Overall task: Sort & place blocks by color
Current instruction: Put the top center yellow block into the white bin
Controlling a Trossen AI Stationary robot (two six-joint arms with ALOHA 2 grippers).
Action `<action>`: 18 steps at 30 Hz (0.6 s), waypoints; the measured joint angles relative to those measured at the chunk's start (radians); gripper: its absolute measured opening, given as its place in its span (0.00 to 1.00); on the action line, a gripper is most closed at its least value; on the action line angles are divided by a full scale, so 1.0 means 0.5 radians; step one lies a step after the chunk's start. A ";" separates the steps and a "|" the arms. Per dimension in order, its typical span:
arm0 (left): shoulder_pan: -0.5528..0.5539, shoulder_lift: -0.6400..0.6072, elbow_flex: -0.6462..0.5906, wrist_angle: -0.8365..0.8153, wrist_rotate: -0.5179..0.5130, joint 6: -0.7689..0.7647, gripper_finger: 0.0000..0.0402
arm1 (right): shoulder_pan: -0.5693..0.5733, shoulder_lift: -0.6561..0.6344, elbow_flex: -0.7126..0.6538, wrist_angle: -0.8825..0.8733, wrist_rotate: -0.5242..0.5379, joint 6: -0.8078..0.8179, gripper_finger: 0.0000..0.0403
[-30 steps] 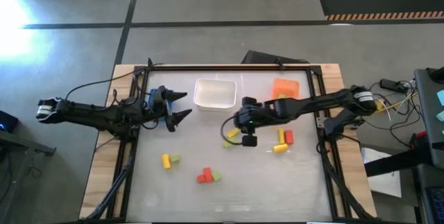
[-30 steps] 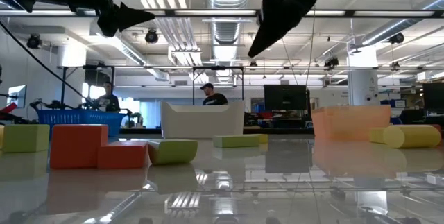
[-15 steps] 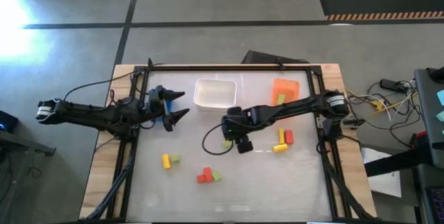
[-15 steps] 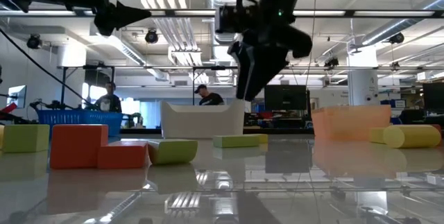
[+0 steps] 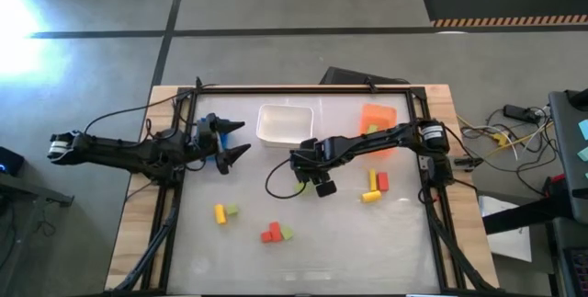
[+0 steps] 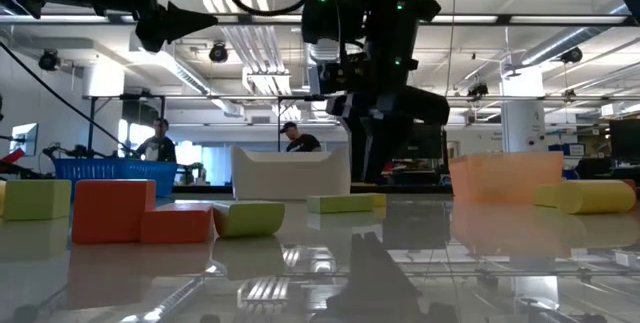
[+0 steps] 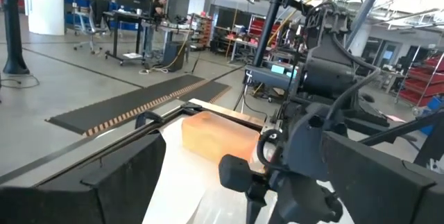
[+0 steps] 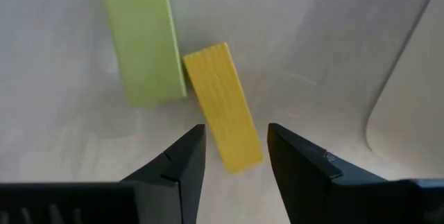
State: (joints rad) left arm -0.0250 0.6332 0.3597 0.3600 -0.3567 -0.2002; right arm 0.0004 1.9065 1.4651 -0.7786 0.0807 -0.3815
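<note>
- Two small solid blocks, a yellow bar (image 8: 223, 106) touching a light green bar (image 8: 142, 40), lie just beside the white rectangular bin (image 5: 284, 123).
- Right gripper (image 8: 234, 156) straddles the yellow bar's end, jaws open, not yet gripping.
- Left gripper (image 5: 241, 140) hangs on the bin's other side, jaws spread.

Right gripper (image 5: 307, 184) hangs mid-table just near the white rectangular bin (image 5: 284, 124) — left gripper (image 5: 241, 141) waits, open, left of it.

- No text, label, brand or number could be read in any view.
- The blocks, bins and arms bore no legible marking.
</note>
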 joint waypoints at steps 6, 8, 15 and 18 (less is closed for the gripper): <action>0.001 0.001 -0.006 -0.004 0.001 -0.002 0.91 | -0.020 0.058 -0.001 0.000 0.001 -0.047 0.37; 0.001 0.003 -0.006 -0.004 0.001 -0.003 0.91 | -0.021 0.083 -0.002 -0.003 0.001 -0.061 0.38; 0.001 0.007 -0.008 -0.003 0.001 -0.004 0.91 | -0.021 0.137 -0.002 0.000 -0.003 -0.098 0.40; 0.001 0.006 -0.010 -0.004 0.001 -0.004 0.91 | -0.026 0.143 -0.002 0.000 -0.004 -0.107 0.37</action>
State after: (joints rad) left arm -0.0246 0.6365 0.3550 0.3581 -0.3565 -0.2024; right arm -0.0124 1.9778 1.4643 -0.7784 0.0786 -0.4351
